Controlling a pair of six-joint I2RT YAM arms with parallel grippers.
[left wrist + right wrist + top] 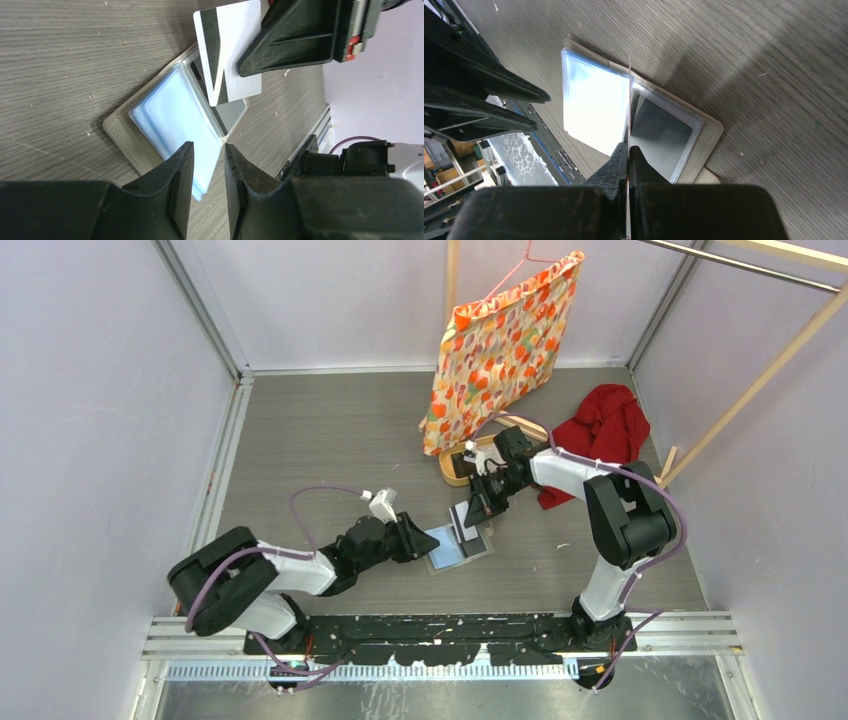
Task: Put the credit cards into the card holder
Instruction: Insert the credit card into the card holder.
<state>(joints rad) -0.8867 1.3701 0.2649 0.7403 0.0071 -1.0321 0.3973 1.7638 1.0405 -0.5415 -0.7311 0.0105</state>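
With card (231,35) pinched tight in right tool (628,148), nothing in barely parted left tool (208,148), could miss the pocket mouth and skid the holder (165,112) across the worktop (75,60).

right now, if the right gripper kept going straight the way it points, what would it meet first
The white card pinched in the fingers of the right gripper leads; its edge would meet the open card holder first, near the fold between its pocket pages. Depth is unclear; it may already touch.

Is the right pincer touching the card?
Touching. The right wrist view shows the right pincer shut on the card, which is seen edge-on between its fingertips.
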